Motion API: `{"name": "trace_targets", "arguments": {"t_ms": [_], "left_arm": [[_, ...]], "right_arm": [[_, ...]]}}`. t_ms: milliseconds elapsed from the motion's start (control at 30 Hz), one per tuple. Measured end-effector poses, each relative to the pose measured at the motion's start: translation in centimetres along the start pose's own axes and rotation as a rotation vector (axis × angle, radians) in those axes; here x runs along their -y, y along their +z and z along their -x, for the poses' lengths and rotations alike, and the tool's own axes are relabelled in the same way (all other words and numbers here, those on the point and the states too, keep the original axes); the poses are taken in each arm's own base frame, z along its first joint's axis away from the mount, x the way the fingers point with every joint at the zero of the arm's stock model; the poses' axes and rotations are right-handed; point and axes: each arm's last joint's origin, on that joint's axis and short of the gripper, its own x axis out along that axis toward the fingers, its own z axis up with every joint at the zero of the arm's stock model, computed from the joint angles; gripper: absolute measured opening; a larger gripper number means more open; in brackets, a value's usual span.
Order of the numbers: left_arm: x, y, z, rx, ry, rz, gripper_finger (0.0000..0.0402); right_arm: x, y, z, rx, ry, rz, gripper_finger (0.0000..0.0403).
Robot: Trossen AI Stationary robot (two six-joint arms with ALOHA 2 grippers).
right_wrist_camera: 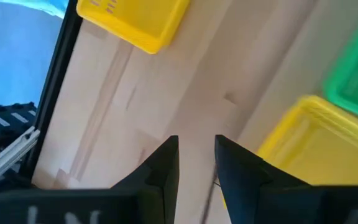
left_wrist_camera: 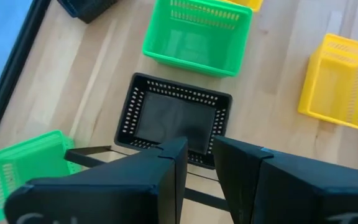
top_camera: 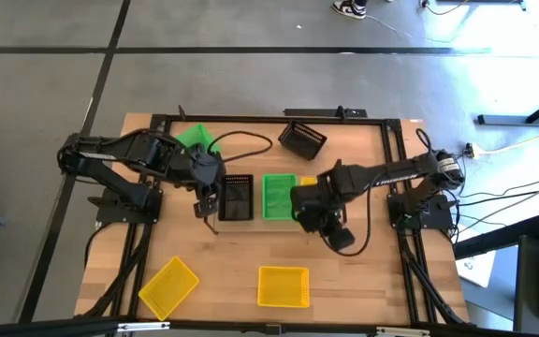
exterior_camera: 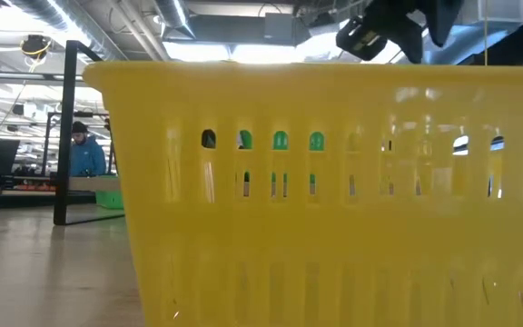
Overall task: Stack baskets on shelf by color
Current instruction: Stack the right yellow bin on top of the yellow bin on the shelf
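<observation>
A black basket (top_camera: 238,197), a green basket (top_camera: 279,195) and a yellow basket (top_camera: 308,181) stand side by side at mid-table. The shelf's thin black wires (left_wrist_camera: 89,154) run beside the black basket (left_wrist_camera: 176,118). My left gripper (top_camera: 210,204) (left_wrist_camera: 197,155) hovers over that basket's left long rim, with its fingers a narrow gap apart. My right gripper (top_camera: 330,229) (right_wrist_camera: 197,152), also narrowly open, hangs over bare wood just near of the yellow basket (right_wrist_camera: 328,149). My right arm partly hides this basket from above.
Two more yellow baskets (top_camera: 168,285) (top_camera: 283,285) sit by the near edge; one fills the low view (exterior_camera: 334,200). A tipped green basket (top_camera: 197,140) and a black basket (top_camera: 302,139) lie at the far side. A black metal frame (top_camera: 148,168) rings the tabletop. A person (exterior_camera: 84,150) stands beyond.
</observation>
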Motion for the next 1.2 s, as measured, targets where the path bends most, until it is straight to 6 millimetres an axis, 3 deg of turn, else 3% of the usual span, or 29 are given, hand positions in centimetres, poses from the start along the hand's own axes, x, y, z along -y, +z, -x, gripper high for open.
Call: {"name": "trace_targets", "arguments": {"t_ms": [267,633,967,1200], "left_arm": [[1.3,-0.5,0.3,-0.034,-0.116,-0.021,0.0069],[1.5,-0.3,0.4,-0.008,-0.111,0.120,0.0069],[1.5,-0.3,0.4,0.010,-0.088,0.066,0.0069],[1.5,-0.3,0.4,0.013,-0.089,-0.009,0.0069]], "right_arm": [[-0.8,0.3,-2.0,0.028,0.002,0.047,0.0100],[-0.8,1.3,-4.0,0.148,-0.049,0.057,0.0100],[-2.2,2.5,-4.6,0.228,-0.045,-0.136,0.0100],[-3.2,4.4,-7.9,0.274,-0.038,-0.181,0.0100]]}}
